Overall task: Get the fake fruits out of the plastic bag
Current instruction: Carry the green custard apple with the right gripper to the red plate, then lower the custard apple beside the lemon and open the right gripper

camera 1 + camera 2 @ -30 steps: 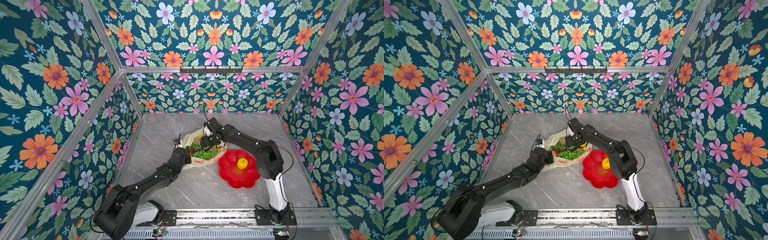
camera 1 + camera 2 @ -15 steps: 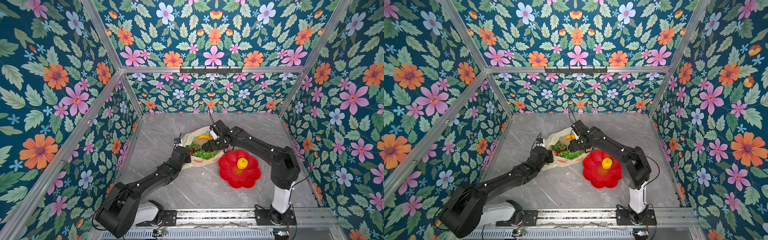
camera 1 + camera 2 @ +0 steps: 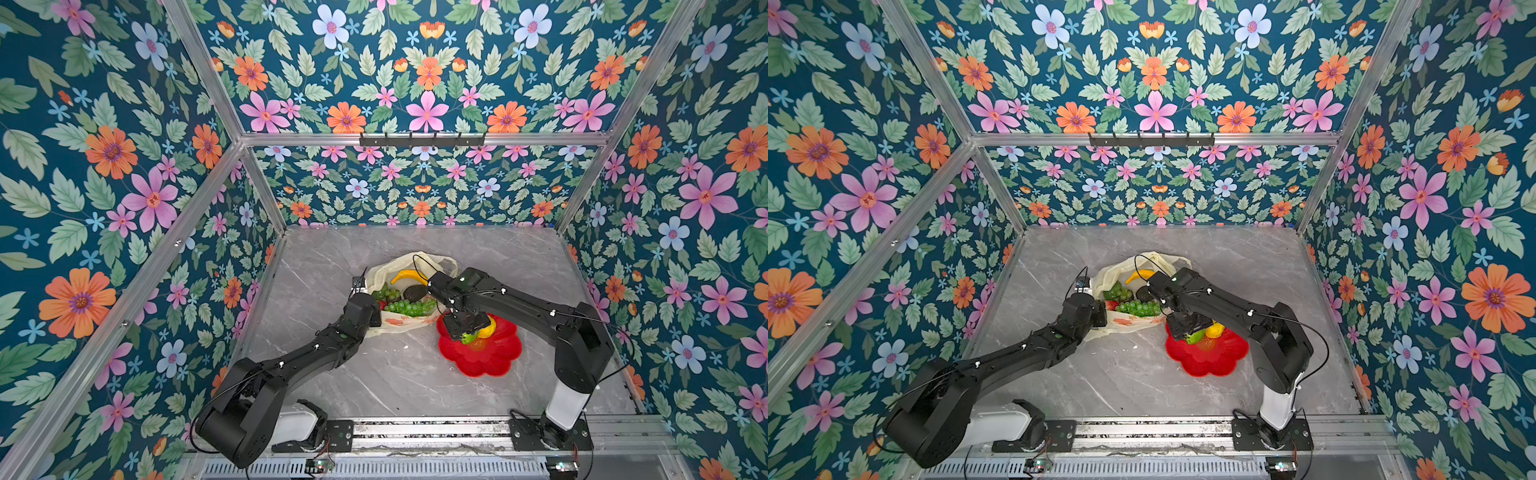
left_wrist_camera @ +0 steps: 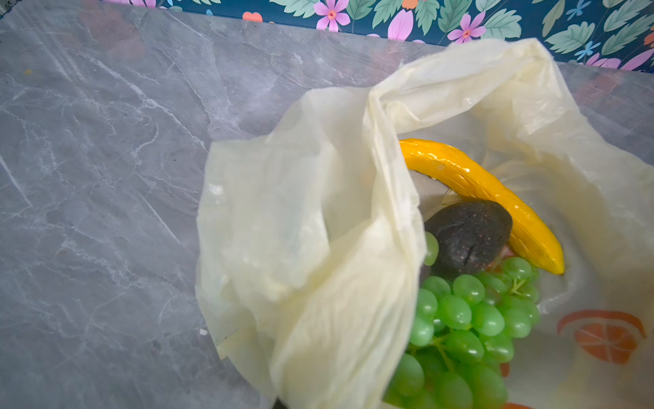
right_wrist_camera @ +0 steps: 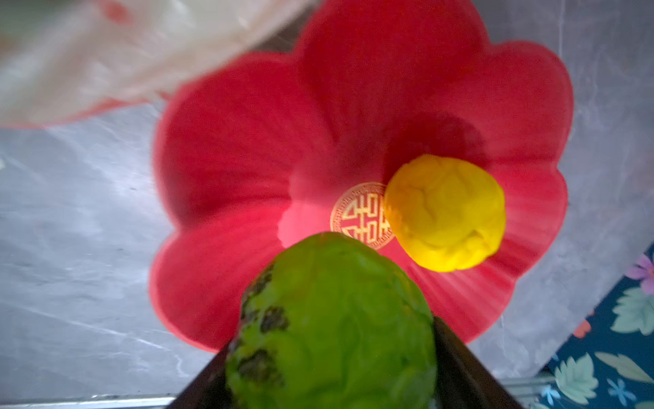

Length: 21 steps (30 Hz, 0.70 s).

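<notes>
1. Our right jaws were clamped on the bumpy green fruit (image 5: pixel 332 325) and held it over the red plate (image 5: pixel 247 141).
2. The lemon (image 5: pixel 446 212) lay on the plate, touching its gold centre emblem.
3. The plastic bag (image 4: pixel 300 230) sat on the desk (image 3: pixel 374 382) just beside the plate, with its mouth open.
4. Inside the bag we saw the banana (image 4: pixel 477 184) farthest from the plate, the avocado (image 4: pixel 467 237) against it, and the grape bunch (image 4: pixel 467 318) nearer the plate.
5. Our left jaws were closed tight, pinching the bag's rim on the side away from the plate.
</notes>
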### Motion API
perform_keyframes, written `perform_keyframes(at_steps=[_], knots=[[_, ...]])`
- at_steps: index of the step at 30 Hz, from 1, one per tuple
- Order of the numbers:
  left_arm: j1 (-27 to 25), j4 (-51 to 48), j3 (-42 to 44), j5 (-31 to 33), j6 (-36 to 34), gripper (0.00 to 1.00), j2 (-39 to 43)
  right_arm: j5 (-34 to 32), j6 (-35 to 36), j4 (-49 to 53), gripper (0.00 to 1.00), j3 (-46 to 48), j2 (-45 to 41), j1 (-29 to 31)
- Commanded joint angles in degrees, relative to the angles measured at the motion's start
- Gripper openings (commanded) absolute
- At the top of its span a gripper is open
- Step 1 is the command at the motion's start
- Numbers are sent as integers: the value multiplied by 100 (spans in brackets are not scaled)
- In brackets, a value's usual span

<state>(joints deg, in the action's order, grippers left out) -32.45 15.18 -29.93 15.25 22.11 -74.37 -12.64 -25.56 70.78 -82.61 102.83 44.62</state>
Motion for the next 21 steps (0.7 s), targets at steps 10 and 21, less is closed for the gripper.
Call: perform_keyframes(at_steps=[10, 21], knots=[[23, 284, 176, 89, -96, 0, 89, -693, -1126, 1157, 70, 462, 209, 29], [55, 315, 191, 90, -86, 0, 63, -1050, -1415, 1215, 70, 696, 602, 28]])
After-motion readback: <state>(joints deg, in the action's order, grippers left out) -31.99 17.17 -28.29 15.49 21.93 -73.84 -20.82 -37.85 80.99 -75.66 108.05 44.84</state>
